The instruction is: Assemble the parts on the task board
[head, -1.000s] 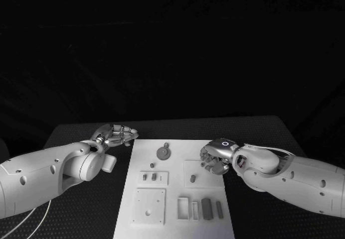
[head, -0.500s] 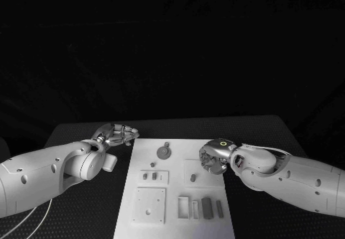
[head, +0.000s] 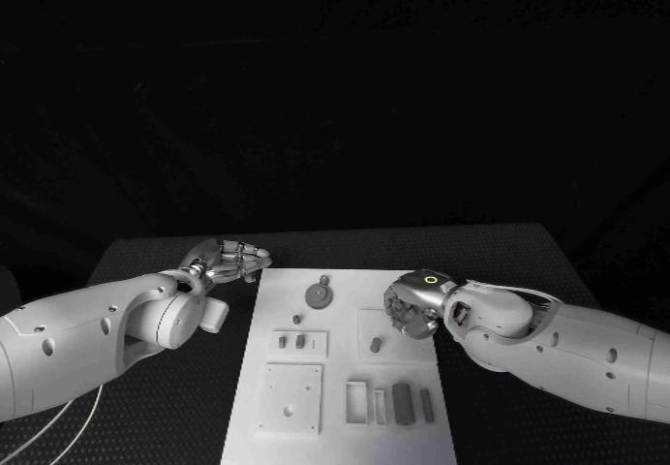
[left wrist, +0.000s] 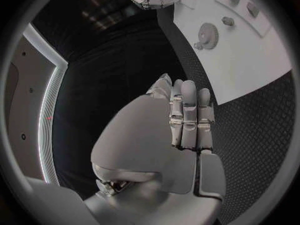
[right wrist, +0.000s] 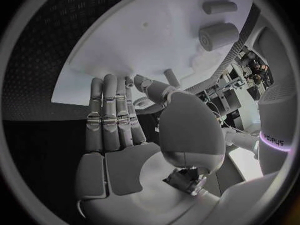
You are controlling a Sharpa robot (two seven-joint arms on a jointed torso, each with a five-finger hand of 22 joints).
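Right hand (head: 414, 308): shifted slightly toward 9 o'clock since the earlier frames, now over the right edge of the task board (head: 350, 426); fingers lie straight and apart in its wrist view, holding nothing. Left hand (head: 228, 262): unmoved, just off the board's far-left corner on the black table (head: 167, 407), fingers nearly straight and close together, nothing seen in them. Parts: gear (head: 319, 294) at 9 o'clock from the right hand; small peg (head: 376, 344), upright-looking, at about 7 o'clock and nearest that hand, so the right hand seems better placed for the coming pick; dark room beyond.
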